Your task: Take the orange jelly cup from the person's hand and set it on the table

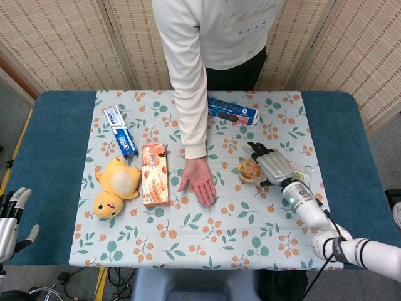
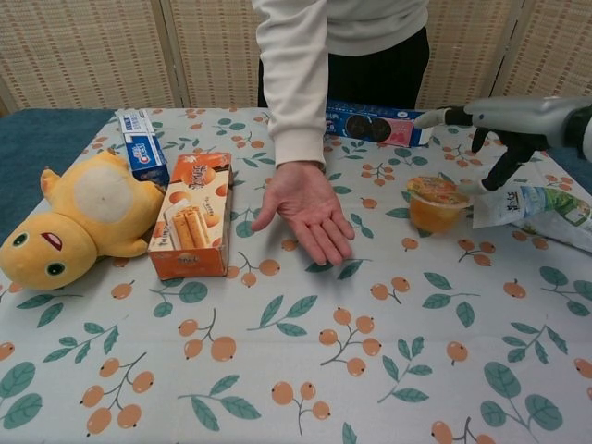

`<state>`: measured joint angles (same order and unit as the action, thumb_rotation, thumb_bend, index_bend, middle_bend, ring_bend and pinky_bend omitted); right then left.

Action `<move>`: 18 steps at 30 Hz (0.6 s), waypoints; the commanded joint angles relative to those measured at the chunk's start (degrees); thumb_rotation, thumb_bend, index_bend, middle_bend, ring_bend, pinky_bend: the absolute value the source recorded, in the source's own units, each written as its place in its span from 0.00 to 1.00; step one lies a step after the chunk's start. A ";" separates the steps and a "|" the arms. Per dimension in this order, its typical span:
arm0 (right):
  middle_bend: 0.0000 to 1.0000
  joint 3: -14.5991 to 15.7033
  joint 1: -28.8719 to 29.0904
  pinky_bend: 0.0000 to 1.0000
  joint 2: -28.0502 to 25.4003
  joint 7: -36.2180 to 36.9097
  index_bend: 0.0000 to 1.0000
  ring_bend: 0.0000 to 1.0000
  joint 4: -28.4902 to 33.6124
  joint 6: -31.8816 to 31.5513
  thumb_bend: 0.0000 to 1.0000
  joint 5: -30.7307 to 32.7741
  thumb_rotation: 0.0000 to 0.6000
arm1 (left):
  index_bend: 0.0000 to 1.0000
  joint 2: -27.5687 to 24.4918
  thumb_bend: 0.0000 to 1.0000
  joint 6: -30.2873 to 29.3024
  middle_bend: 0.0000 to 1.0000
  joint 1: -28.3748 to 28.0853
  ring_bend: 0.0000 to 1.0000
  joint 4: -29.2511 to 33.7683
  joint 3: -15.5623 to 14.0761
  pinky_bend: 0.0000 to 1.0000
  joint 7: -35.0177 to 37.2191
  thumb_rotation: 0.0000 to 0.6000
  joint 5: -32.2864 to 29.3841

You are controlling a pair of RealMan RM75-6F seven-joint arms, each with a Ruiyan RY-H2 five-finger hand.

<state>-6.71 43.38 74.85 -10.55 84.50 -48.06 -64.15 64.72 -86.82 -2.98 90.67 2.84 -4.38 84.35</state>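
The orange jelly cup (image 2: 434, 203) (image 1: 249, 170) stands upright on the floral tablecloth, right of the person's hand (image 2: 305, 208) (image 1: 198, 180), which lies palm up and bare. My right hand (image 2: 495, 125) (image 1: 273, 165) hovers just above and to the right of the cup with its fingers spread, not touching it. My left hand (image 1: 11, 219) hovers off the table's left edge, fingers apart and holding nothing; the chest view does not show it.
A yellow plush toy (image 2: 69, 217), a biscuit box (image 2: 192, 215) and a toothpaste box (image 2: 139, 146) lie at the left. A blue cookie box (image 2: 375, 123) sits at the back. A crinkled snack packet (image 2: 532, 205) lies right of the cup.
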 commanded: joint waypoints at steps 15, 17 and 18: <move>0.21 7.32 -23.55 0.41 -14.90 0.84 0.08 0.19 16.45 -32.42 0.34 -14.05 1.00 | 0.05 0.40 0.32 1.86 0.00 -1.80 0.01 1.19 0.88 0.00 -2.30 1.00 -0.78; 0.21 8.05 -26.04 0.41 -15.96 1.06 0.08 0.19 17.18 -35.26 0.34 -15.13 1.00 | 0.05 0.43 0.32 1.59 0.00 -1.84 0.01 1.39 1.01 0.00 -2.61 1.00 -0.73; 0.21 8.34 -27.08 0.41 -16.32 1.22 0.08 0.19 17.40 -36.46 0.34 -15.65 1.00 | 0.05 0.43 0.32 1.48 0.00 -1.85 0.01 1.50 1.06 0.00 -2.75 1.00 -0.71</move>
<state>0.47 18.78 60.09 -9.81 100.56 -81.93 -78.16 65.14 -85.31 -4.82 92.14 3.87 -7.13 83.62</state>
